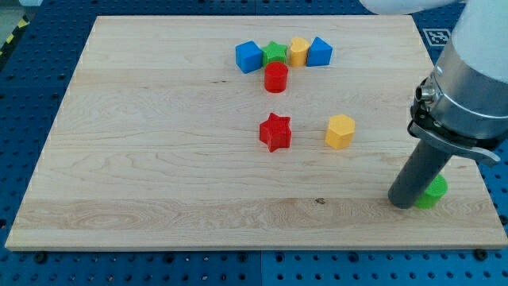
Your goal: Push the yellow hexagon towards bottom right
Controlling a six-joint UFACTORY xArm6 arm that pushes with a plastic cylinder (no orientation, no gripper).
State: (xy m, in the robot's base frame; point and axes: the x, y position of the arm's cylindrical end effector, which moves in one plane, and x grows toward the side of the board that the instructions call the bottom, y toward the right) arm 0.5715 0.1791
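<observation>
The yellow hexagon [340,131] lies on the wooden board [159,159], right of the middle. My tip [403,203] rests on the board near the bottom right corner, below and to the right of the hexagon and well apart from it. A green block [434,191] sits right beside the rod on its right, partly hidden by it.
A red star [275,132] lies left of the hexagon. At the view's top stand a blue cube [248,56], a green star [275,53], a yellow block [298,51] and a blue block [319,51] in a row, with a red cylinder [275,78] just below them.
</observation>
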